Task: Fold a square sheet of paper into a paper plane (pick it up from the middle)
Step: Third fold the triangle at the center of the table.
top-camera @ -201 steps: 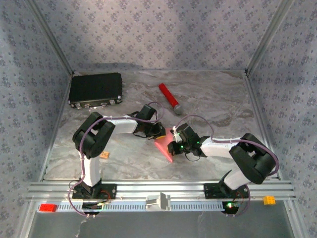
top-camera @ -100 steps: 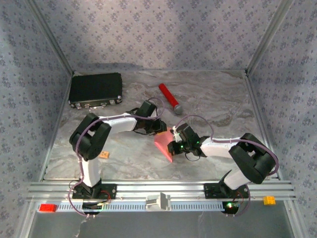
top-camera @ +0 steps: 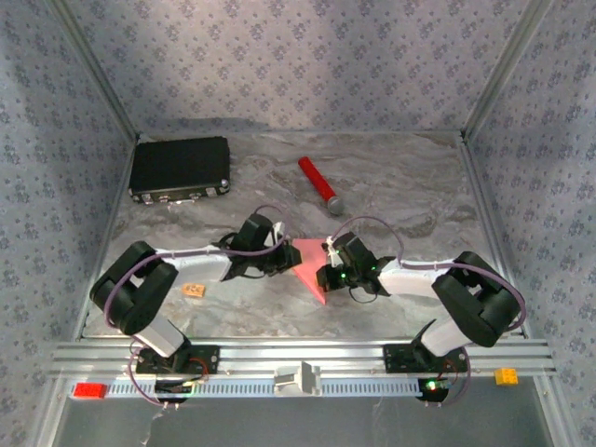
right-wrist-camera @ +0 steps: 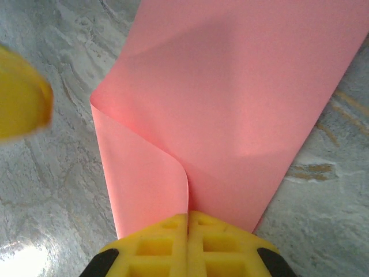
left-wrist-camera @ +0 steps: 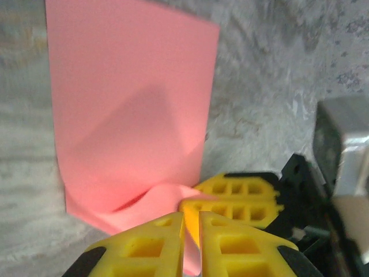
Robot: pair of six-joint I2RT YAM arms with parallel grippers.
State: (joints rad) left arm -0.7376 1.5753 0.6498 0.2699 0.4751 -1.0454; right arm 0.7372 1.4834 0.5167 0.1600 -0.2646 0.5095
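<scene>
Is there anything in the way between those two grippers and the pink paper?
Nothing visible. The right gripper is pinched shut on the folded edge of the square sheet of paper, and the left gripper hovers empty close beside it.

Black case (top-camera: 180, 168) back left; grey-tipped red cylinder (top-camera: 318, 184) centre; tan block (top-camera: 194, 291), perhaps wooden

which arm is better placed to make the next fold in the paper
Probably the left. The left fingers are free near a curled edge of the paper, so they could carry it across. The right fingers are shut on the folded end, anchoring it; moving them would likely lose the crease.
</scene>
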